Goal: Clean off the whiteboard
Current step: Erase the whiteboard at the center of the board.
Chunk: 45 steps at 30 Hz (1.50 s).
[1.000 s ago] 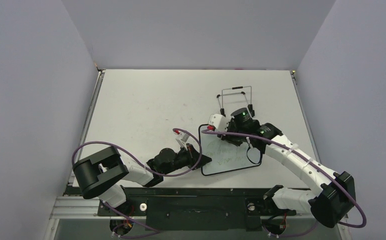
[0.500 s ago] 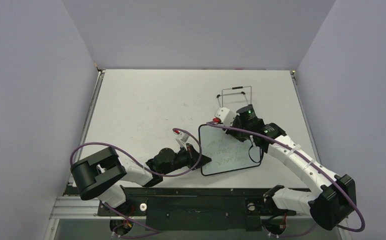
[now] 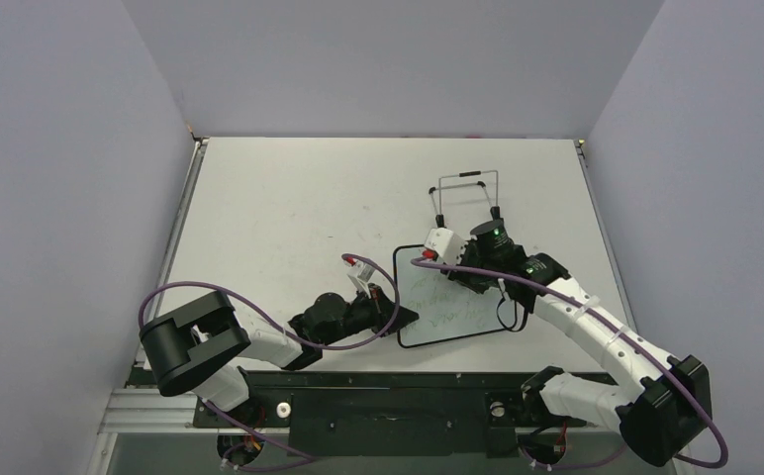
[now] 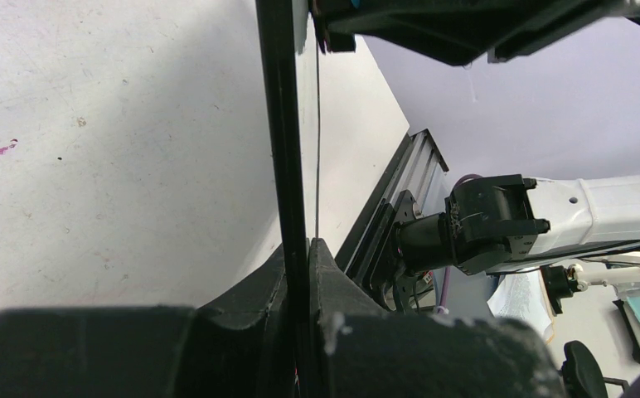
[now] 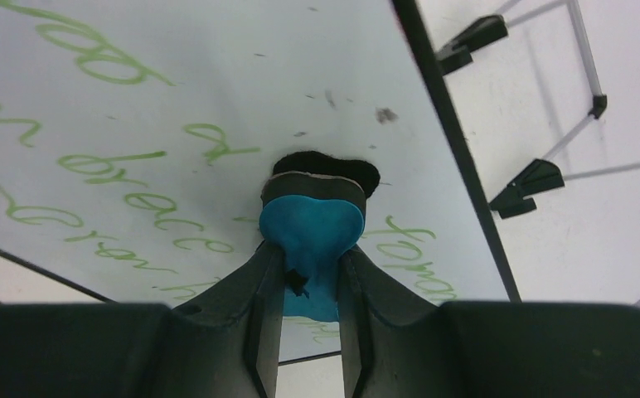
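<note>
Whiteboard [image 3: 439,322] is propped up off the worktop [image 3: 279,198], near the front edge and right of centre. The part of its surface seen from the right wrist carries green handwriting [image 5: 105,166] in several lines.

Left tool [image 4: 300,278]: fingers pressed together on the board's thin black frame, at the left edge towards the front corner.

Right tool [image 5: 310,257]: pinching a blue eraser [image 5: 311,220]. The eraser's black felt face sits against the board surface, close to the far edge.

Wire stand [image 3: 467,188] is joined to the board at that far edge.
</note>
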Tool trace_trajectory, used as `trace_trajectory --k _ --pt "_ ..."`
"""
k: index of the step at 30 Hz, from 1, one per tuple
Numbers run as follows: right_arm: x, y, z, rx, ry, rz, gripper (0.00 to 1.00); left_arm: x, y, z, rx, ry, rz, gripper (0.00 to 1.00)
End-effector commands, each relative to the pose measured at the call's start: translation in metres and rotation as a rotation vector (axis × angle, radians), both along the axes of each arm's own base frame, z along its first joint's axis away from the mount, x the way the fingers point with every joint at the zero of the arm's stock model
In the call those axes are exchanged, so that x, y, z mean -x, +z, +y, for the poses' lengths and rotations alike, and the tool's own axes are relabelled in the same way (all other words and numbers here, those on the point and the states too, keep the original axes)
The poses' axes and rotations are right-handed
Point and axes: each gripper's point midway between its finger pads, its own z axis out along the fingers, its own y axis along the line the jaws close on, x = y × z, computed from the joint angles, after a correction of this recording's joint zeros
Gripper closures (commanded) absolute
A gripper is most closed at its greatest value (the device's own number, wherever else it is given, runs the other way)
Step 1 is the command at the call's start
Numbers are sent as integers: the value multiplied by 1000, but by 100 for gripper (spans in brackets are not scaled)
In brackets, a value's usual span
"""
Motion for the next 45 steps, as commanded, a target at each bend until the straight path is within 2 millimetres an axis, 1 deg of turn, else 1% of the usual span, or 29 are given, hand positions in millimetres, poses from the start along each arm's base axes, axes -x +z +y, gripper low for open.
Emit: trace_trajectory --k 1,3,6,9,10,12,13,15,17,18,20,22,25,27,29,32,34,38,39,41,43,44,45 --pt "-30 19 -10 -38 -117 -87 100 9 33 -9 80 -67 -102 100" --pt "-30 23 -4 -57 -99 -85 100 9 33 -9 80 -67 -100 100" --pt "-24 23 7 -73 -39 -56 100 9 33 -9 80 -67 -101 100" --pt "-7 15 17 -56 50 -11 100 9 32 -9 80 -67 -101 100" --pt "2 12 21 -54 87 13 100 9 32 -9 80 -67 -101 100" --pt "11 8 22 -46 128 32 100 9 32 -9 80 -67 -101 100" --pt "12 7 21 -40 131 31 100 9 32 -9 79 -67 -101 100" --pt "5 4 11 -10 79 9 100 9 32 -9 80 -68 -101 100" --pt "-9 5 -1 -1 -13 -14 100 9 32 -9 81 -69 -101 100" --pt "-19 8 -8 -4 -61 -24 100 9 32 -10 82 -70 -101 100" --pt "-30 14 -15 -16 -116 -31 100 10 31 -10 81 -73 -99 100" --pt "-34 21 -14 -39 -124 -41 100 10 31 -10 81 -74 -98 100" --pt "-36 29 -7 -79 -114 -40 100 10 31 -9 81 -72 -98 100" --pt "-40 41 -1 -108 -117 -47 100 10 31 -8 82 -70 -99 100" --pt "-41 47 5 -136 -119 -31 100 10 32 -9 82 -70 -99 100" --pt "-35 47 17 -163 -77 16 100 10 31 -10 80 -73 -98 100" --pt "-27 41 25 -139 -31 45 100 10 31 -10 81 -75 -96 100" --pt "-1 20 38 -61 92 106 100 10 32 -9 84 -73 -99 100" --pt "3 15 36 -43 98 124 100 10 32 -9 83 -70 -100 100" --pt "2 12 29 -13 75 114 100 10 32 -8 79 -69 -100 100" --pt "-7 10 16 0 2 96 100 10 32 -8 79 -69 -102 100" --pt "-17 11 7 -2 -51 75 100 10 32 -8 78 -70 -102 100" --pt "-21 13 3 -15 -88 67 100 10 32 -8 78 -73 -101 100"
